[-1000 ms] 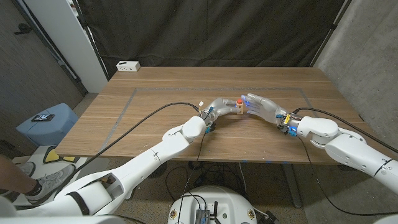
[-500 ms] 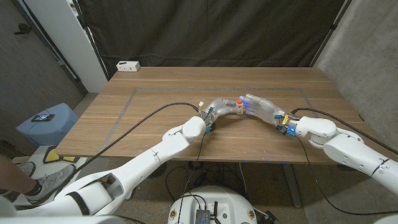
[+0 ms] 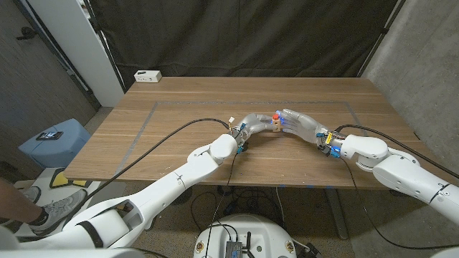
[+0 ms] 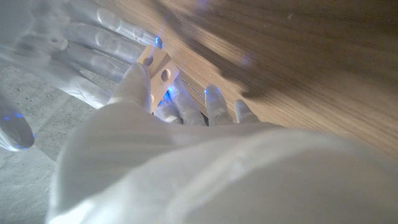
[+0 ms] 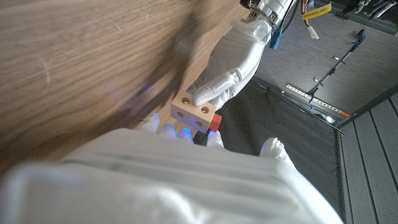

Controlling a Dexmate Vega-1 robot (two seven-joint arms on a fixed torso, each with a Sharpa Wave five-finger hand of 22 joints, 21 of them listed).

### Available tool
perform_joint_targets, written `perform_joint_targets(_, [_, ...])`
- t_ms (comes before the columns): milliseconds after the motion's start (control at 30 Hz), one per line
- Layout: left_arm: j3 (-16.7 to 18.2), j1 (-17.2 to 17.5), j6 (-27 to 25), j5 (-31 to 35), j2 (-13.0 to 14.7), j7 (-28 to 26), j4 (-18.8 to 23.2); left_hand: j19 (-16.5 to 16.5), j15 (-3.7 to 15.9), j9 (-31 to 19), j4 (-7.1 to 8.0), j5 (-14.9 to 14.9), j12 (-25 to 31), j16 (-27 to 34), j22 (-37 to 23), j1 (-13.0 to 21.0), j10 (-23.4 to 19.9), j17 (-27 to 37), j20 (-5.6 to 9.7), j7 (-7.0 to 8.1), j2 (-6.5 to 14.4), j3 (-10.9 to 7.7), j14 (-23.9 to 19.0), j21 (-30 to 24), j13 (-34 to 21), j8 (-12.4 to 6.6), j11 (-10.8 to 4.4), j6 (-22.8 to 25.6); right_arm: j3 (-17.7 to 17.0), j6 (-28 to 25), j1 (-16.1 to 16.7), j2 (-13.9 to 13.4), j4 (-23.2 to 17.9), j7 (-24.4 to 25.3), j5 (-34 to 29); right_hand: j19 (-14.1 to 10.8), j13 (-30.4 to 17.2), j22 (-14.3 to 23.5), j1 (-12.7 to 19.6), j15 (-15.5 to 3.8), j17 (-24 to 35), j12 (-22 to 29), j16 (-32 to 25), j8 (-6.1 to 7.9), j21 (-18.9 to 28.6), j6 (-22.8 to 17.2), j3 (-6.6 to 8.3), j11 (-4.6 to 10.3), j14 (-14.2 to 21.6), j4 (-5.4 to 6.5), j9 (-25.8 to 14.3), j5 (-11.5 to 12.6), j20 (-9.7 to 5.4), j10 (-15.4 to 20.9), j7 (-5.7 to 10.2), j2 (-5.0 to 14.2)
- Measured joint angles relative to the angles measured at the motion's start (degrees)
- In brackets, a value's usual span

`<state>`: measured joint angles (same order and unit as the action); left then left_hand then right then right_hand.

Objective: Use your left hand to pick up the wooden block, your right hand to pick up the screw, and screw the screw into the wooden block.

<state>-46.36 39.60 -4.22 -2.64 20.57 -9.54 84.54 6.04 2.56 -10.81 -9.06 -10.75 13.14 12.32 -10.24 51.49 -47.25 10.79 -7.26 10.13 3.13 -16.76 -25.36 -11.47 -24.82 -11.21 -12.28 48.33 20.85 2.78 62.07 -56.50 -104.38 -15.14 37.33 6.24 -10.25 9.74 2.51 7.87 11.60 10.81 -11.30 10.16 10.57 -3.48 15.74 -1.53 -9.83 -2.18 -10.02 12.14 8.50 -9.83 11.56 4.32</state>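
- Holding the block (image 3: 275,125) in my left hand (image 3: 254,123), up over the table (image 3: 179,107) toward its right-hand middle; the fingers are closed round it, and in the right wrist view a finger lies across its top face with two holes in the side face left showing.
- My right hand (image 3: 305,122) meets it from the other side, fingertips (image 5: 176,130) right up at the block. A red-topped screw (image 3: 276,115) stands at the block's upper end, and the right wrist view shows something red and dark just beside my fingertips. Those fingers are open, not pinched on the screw; whether they touch it I cannot tell for sure, since the back of the hand hides the contact.
- Handling, as I judge it: the block is small, light and stiff, with flat faces that grip well, so I'd clamp it by opposite sides and keep fingers off the holes. The screw is hard, tiny and likely slick; take it by the head, held straight to the hole, or it will cock or slip out.
- Farther back, a white box (image 3: 148,75) sits near the far left corner.
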Motion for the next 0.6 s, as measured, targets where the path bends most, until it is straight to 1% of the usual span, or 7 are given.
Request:
perform_joint_targets(200, [0.1,0.0,0.0,-0.1,0.0,0.0,-0.1,0.0,0.00,0.0,0.11,0.1,-0.1,0.0,0.0,0.1,0.0,0.0,0.00,0.00,0.1,-0.12,0.0,0.0,-0.3,0.00,0.00,0.0,-0.2,-0.2,0.4,-0.3,-0.5,0.4,0.2,0.0,0.0,0.0,0.0,0.00,0.0,0.0,0.0,-0.01,0.0,-0.3,0.00,0.00,0.0,0.00,0.0,0.0,0.00,0.0,0.33,0.00])
perform_joint_targets(600, [0.1,0.1,0.0,-0.4,0.0,0.1,-0.1,0.0,0.00,0.0,0.10,-0.1,-0.2,0.0,0.0,0.1,0.0,0.0,0.00,-0.11,0.1,-0.12,0.0,0.0,-0.3,0.00,0.00,-0.1,-1.0,-0.6,1.8,-1.3,-2.0,1.2,0.6,0.0,0.0,0.0,0.0,0.00,0.0,0.0,0.0,0.01,0.0,-0.3,-0.01,0.00,0.0,0.01,0.0,0.0,0.00,0.0,0.33,0.00])
